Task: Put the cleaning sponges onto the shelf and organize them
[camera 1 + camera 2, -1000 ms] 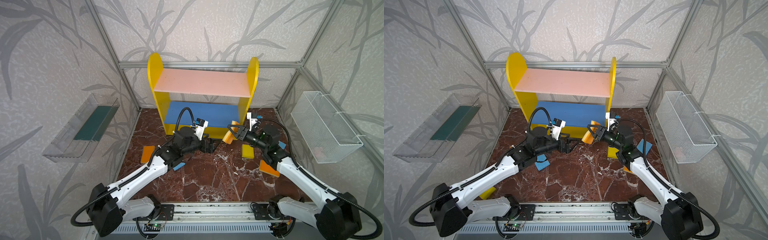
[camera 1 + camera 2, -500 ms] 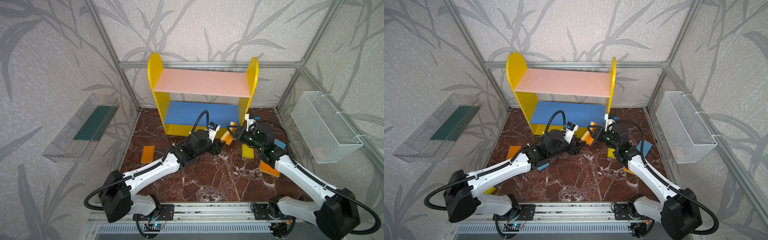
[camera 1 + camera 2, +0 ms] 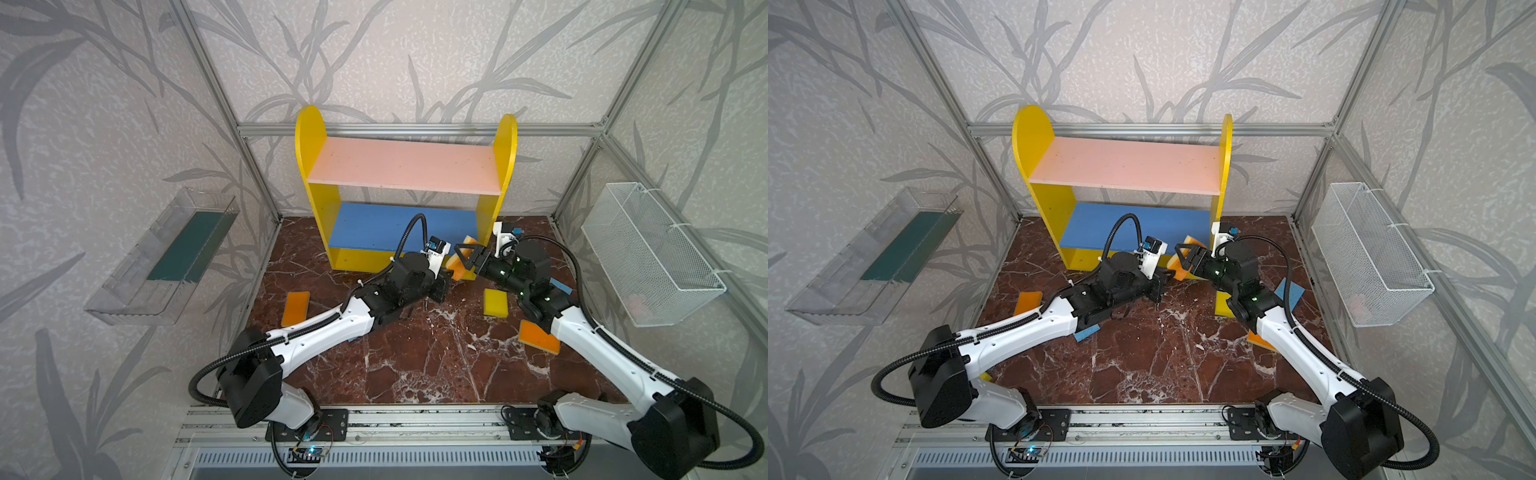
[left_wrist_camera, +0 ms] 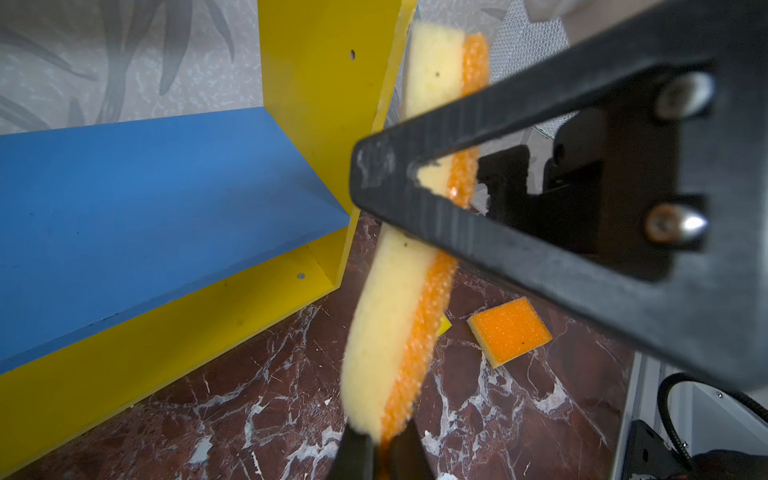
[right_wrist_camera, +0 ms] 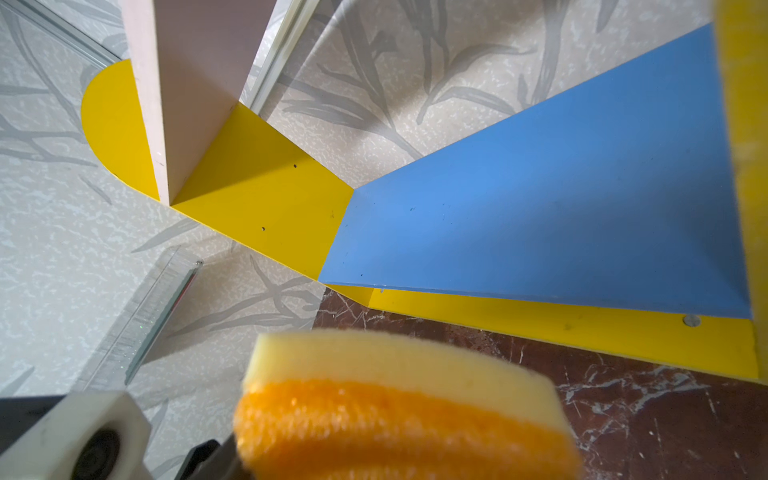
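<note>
Orange-faced, yellow-backed foam sponge [image 4: 390,324] hung mid-air just beside the yellow-sided, pink-and-blue-boarded shelf [image 3: 308,137]. Your left gripper [image 4: 376,453] pinched one end; right gripper [image 3: 465,259] looked spread, off it. Soft, light, floppy: mid-length across the faces seemed your steadier hold

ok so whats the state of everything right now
held sponge: off the floor, orange-faced
left gripper: shut on the held sponge
right gripper: open, jaws either side of it
shelf: upright, visible boards bare
yellow sponge: flat on the floor
left orange sponge: flat on floor
right orange sponge: flat on floor
</note>
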`<action>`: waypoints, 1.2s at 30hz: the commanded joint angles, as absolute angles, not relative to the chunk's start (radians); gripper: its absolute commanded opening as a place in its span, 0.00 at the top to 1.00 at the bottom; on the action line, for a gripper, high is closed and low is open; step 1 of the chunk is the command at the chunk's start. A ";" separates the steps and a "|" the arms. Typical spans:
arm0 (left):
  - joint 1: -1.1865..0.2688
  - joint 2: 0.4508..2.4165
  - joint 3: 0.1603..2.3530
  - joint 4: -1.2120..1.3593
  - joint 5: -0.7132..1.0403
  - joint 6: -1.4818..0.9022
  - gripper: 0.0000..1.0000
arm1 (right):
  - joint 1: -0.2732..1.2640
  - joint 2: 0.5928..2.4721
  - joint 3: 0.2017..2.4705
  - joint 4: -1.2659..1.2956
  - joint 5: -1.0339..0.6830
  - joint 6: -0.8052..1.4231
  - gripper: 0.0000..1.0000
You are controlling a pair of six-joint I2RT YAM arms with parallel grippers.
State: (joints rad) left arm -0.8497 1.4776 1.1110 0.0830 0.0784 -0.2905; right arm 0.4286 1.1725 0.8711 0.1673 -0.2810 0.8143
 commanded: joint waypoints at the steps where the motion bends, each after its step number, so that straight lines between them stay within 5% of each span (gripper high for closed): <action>1: -0.837 1.467 1.096 0.159 0.065 -0.342 1.00 | 0.438 1.164 0.885 0.144 -0.319 0.795 0.13; 4: -0.794 1.443 1.027 0.226 0.108 -0.437 1.00 | 0.423 1.153 0.889 0.128 -0.329 0.775 0.01; 16: -0.608 1.495 0.898 0.465 0.322 -0.753 1.00 | 0.308 0.924 0.773 0.019 -0.318 0.719 0.01; 36: -0.542 1.815 1.228 0.436 0.522 -1.076 1.00 | 0.286 0.759 0.660 -0.133 -0.224 0.589 0.01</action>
